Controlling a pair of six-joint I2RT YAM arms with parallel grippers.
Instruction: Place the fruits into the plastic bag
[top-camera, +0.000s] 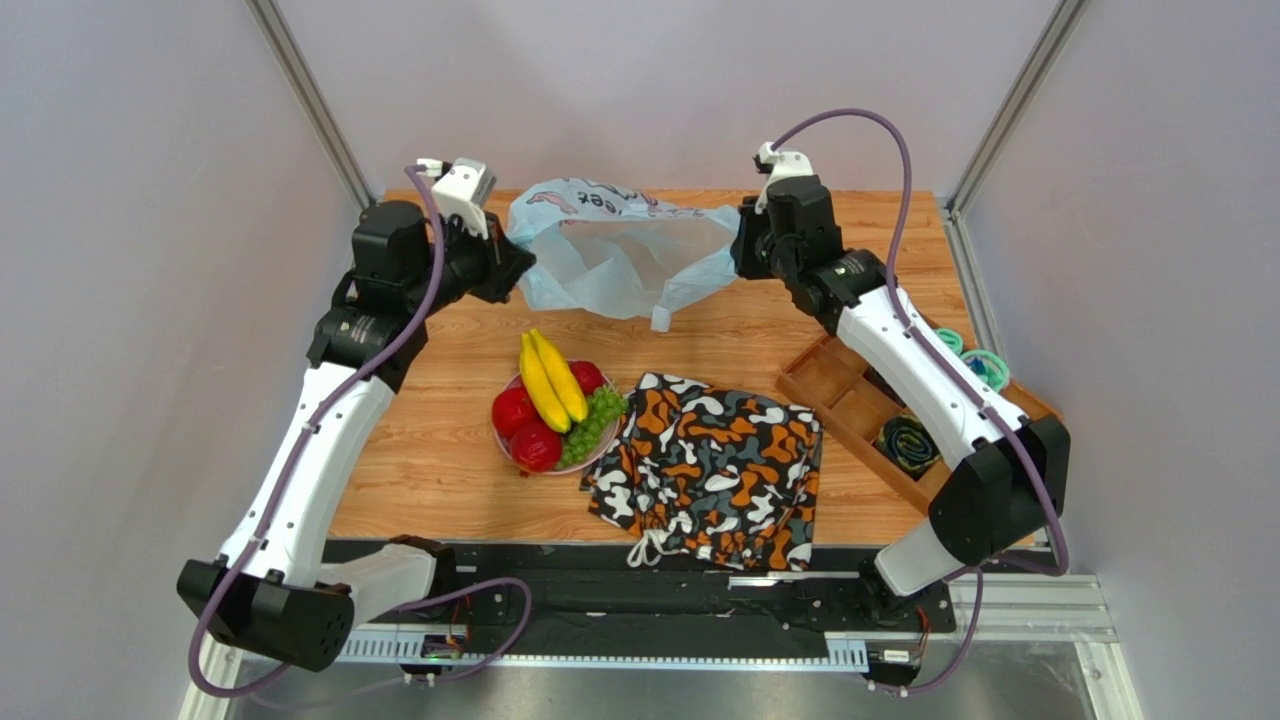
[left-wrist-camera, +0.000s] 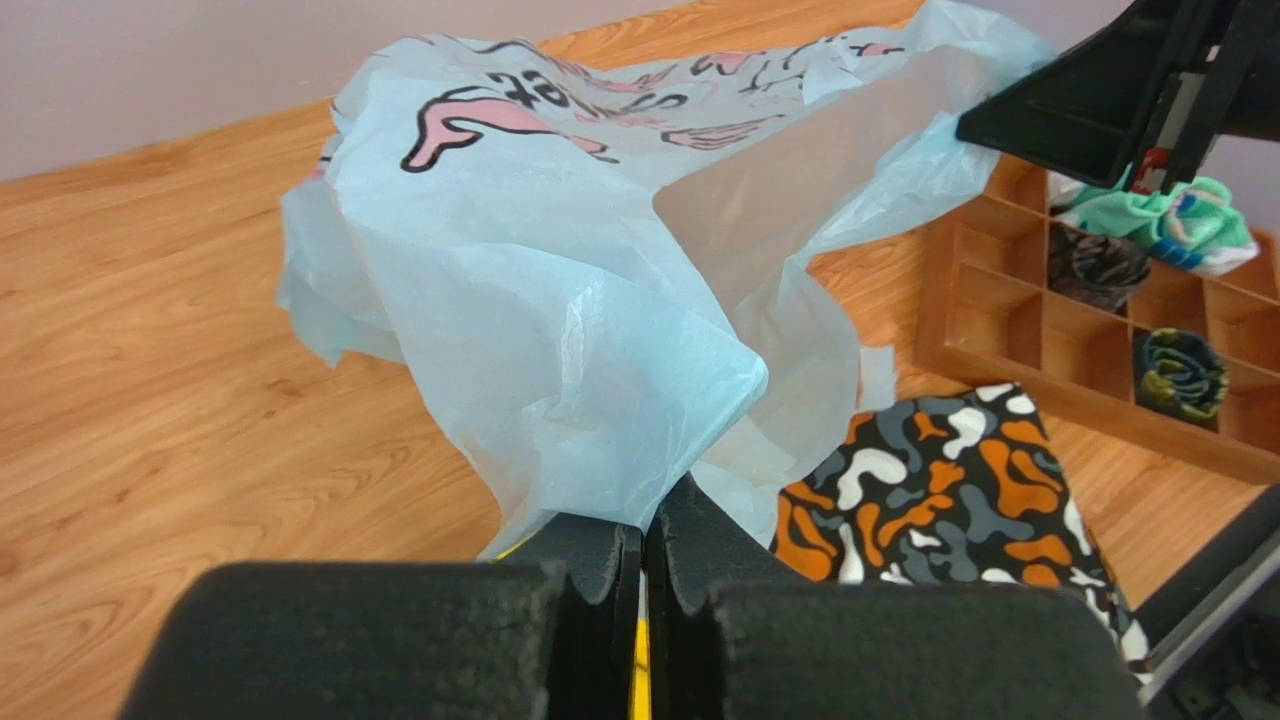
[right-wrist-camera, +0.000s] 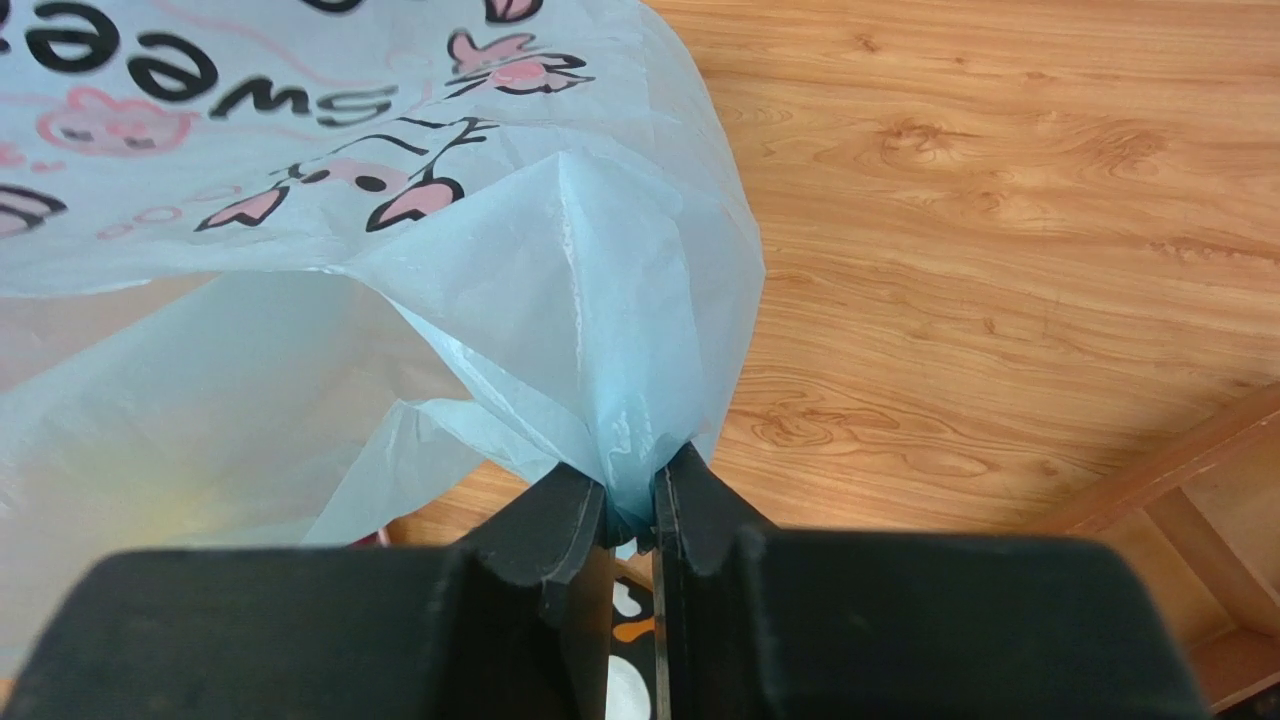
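No fruit is in the plastic bag (top-camera: 624, 255) yet. The bag is held at the far side of the bench (top-camera: 436, 450), spread between the arms. Left pincer (left-wrist-camera: 649, 528) is clamped on one edge, right pincer (right-wrist-camera: 631, 503) on the other. The fruits (top-camera: 553, 402) are heaped on a pink plate (top-camera: 568, 470) mid-bench, apart from the bag. A camouflage cloth (top-camera: 714, 465) lies just beside the plate, a wooden tray (top-camera: 849, 393) to the right. Likely snag: neither pincer is free to pick fruit.

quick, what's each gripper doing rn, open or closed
Left gripper: closed, pinching one side of the plastic bag.
Right gripper: closed, pinching the other side of the plastic bag.
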